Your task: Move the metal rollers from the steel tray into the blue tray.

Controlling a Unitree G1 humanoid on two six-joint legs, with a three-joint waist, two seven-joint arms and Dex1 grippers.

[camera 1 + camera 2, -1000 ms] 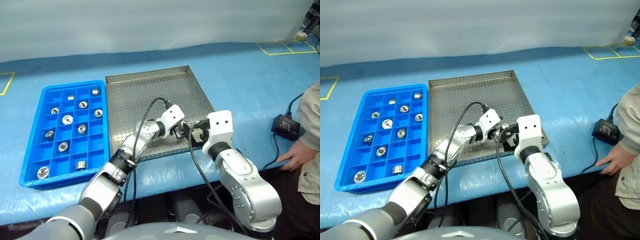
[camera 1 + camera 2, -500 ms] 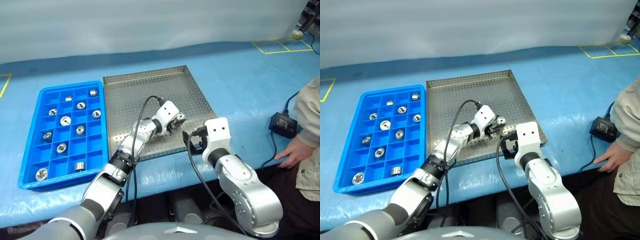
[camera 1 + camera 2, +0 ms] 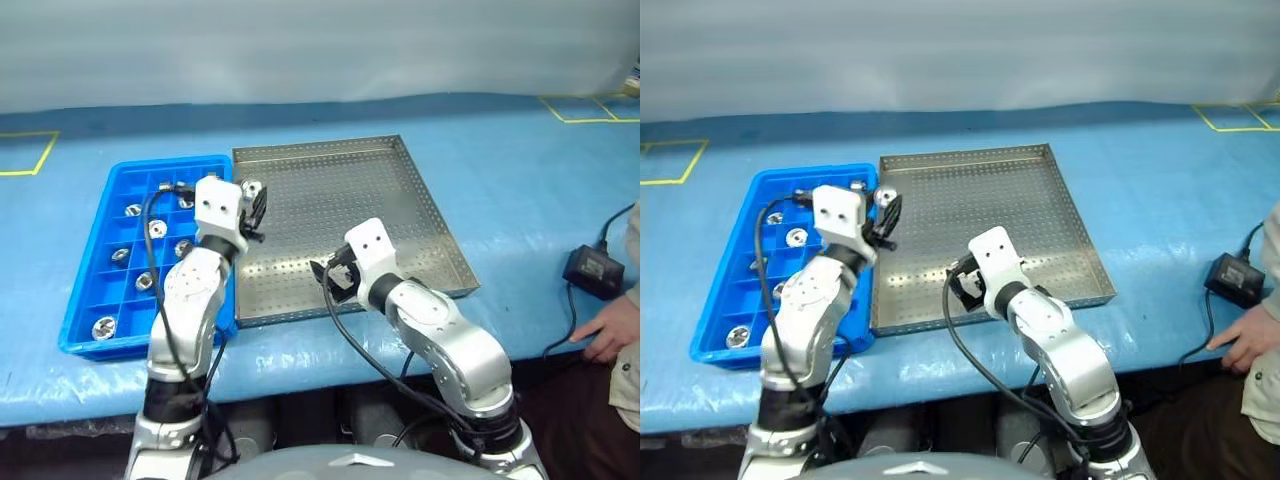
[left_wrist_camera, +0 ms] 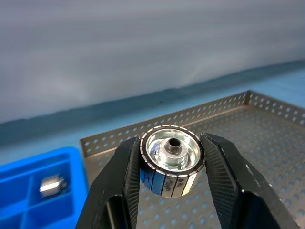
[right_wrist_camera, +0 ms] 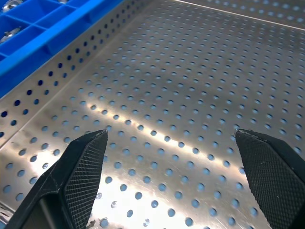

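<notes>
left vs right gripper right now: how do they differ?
The left gripper is shut on a metal roller; the right gripper is open and holds nothing. The left gripper is raised near the border between the blue tray and the steel tray; the right gripper sits low over the steel tray's near part. Both have two black fingers.

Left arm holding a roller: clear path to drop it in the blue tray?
Probably yes. The left gripper, shut on the roller, is near the blue tray; nothing stands between, and compartments look free.
</notes>
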